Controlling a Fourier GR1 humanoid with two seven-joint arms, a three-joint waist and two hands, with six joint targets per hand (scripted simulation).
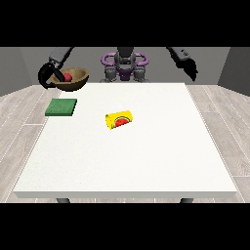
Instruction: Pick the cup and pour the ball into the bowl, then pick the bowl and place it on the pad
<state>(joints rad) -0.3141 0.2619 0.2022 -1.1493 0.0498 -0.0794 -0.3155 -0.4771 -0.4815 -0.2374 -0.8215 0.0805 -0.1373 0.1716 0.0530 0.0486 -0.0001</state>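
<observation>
bowl lifted at the far corner, cup lying on the table

grey walls and a pale wooden floor surround the large white table [127, 161], and the robot's torso [125, 66] with purple rings stands behind its far edge. at the view's left, the black hand [48, 75] is raised above the far left corner of the table and is closed around the rim of a brown wooden round bowl [74, 79]. the bowl is in the air, tilted a little, and a small red ball [68, 77] lies inside it. it seems that the thumb is inside the rim and the fingers outside, but the hand is small and dark, so this is not sure.

just below the bowl, a flat dark green square pad [61, 107] lies on the table near the left edge; the bowl is not touching it. near the middle of the table a yellow cylindrical cup [120, 119] with a red watermelon picture lies on its side, well apart from the pad and from both hands.

at the view's right, the other black hand [191, 68] hangs in the air beyond the far right corner, holding nothing; i cannot tell how its fingers are set.
</observation>
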